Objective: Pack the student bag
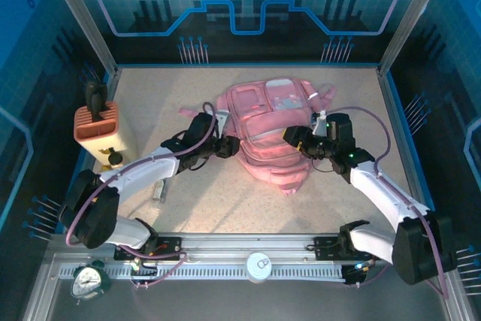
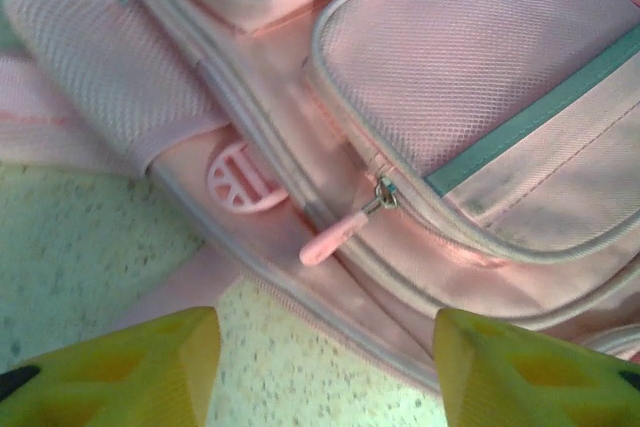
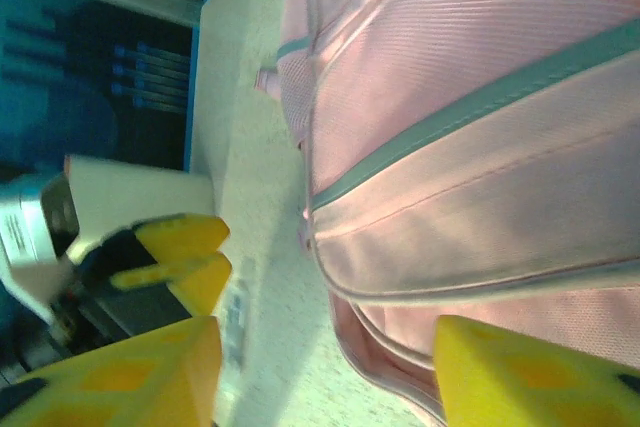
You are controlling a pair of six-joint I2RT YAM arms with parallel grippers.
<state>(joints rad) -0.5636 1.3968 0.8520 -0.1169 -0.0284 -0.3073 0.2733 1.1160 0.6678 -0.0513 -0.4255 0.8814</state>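
Top external view: orange ribbed box (image 1: 96, 122) is standing at the worktop's (image 1: 225, 208) left edge. Left end effector (image 1: 229, 146) is hovering at the student bag's (image 1: 264, 122) left side, fingers apart, gripping nothing. The bag is lying mid-worktop. Right end effector (image 1: 294, 137) is hovering at its right side, likewise parted and empty.

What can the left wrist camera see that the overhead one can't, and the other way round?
Left wrist camera: a close-up of a pink zipper pull and a round pink slotted disc on the bag. Overhead camera: the orange ribbed box, a green alarm clock and the right arm. Shared: the pink student bag, the speckled table, and the left arm's fingers, standing open.
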